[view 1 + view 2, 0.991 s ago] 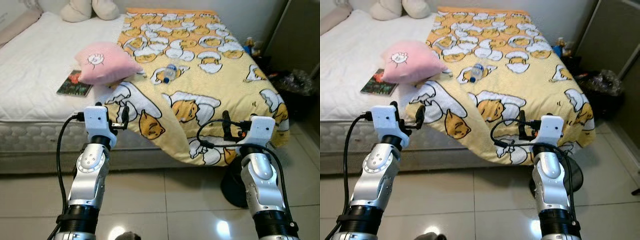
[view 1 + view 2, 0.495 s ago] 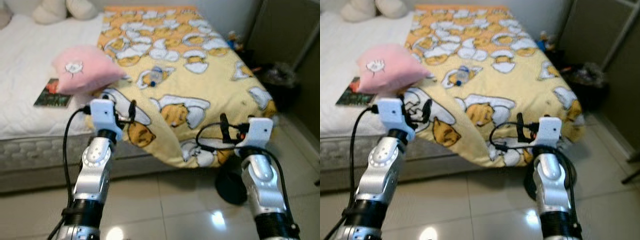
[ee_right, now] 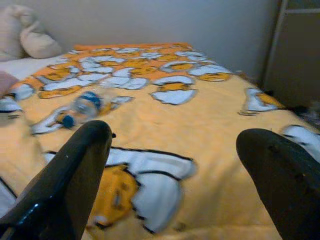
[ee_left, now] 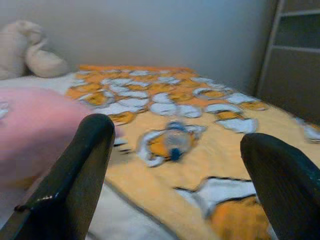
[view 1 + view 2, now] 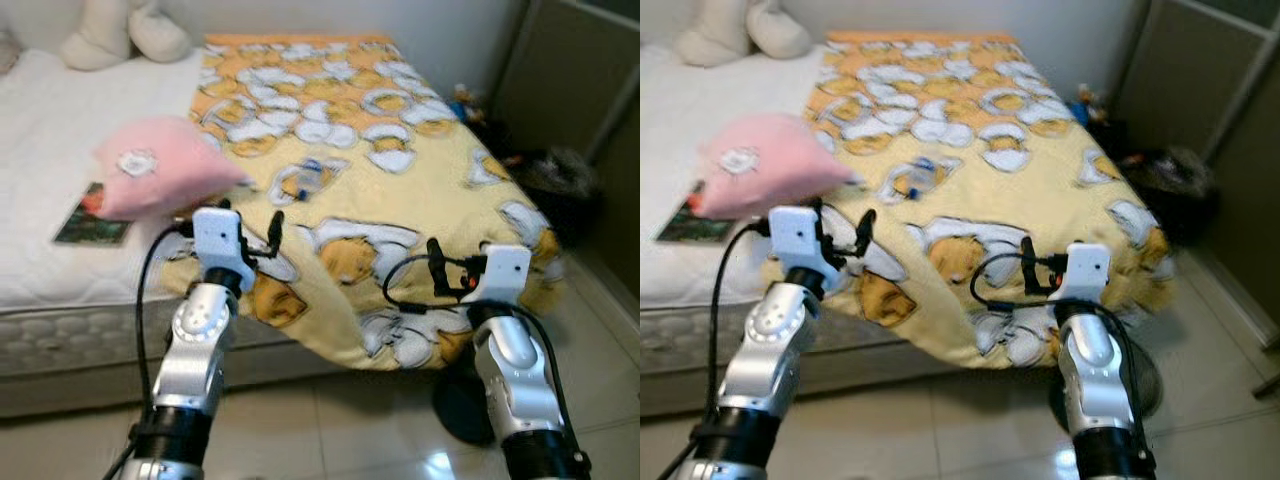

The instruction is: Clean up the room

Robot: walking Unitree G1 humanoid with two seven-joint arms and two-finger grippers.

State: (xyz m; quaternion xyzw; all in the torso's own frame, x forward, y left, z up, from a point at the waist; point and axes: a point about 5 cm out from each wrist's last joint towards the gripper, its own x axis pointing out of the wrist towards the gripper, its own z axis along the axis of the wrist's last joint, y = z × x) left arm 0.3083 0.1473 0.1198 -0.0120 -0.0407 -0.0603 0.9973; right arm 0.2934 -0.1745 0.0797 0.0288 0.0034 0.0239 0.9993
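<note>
A clear plastic bottle [image 5: 315, 172] with a blue cap lies on the yellow cartoon blanket [image 5: 400, 160] of the bed. A pink pillow [image 5: 155, 180] rests at the blanket's left edge, beside a book [image 5: 90, 212] on the white mattress [image 5: 50, 130]. A cream plush toy [image 5: 120, 30] sits at the head of the bed. My left gripper [image 5: 262, 238] is held out at the bed's near edge, open and empty, below the pillow. Over the blanket's hanging corner my right gripper [image 5: 438, 272] is also open and empty. In the wrist views the bottle [image 4: 175, 142] [image 3: 85, 105] lies well ahead of the fingers.
A dark cabinet [image 5: 585, 70] stands to the right of the bed, with a black bag-lined bin [image 5: 555, 175] at its foot. Small items [image 5: 462, 100] sit by the far wall. A black round object [image 5: 455, 400] lies on the tiled floor [image 5: 330, 440] beside my right arm.
The whole picture has shifted and blurred, so the camera has moved. Both arms have moved and sunk slightly at the bed's near edge. The things on the bed lie as before.
</note>
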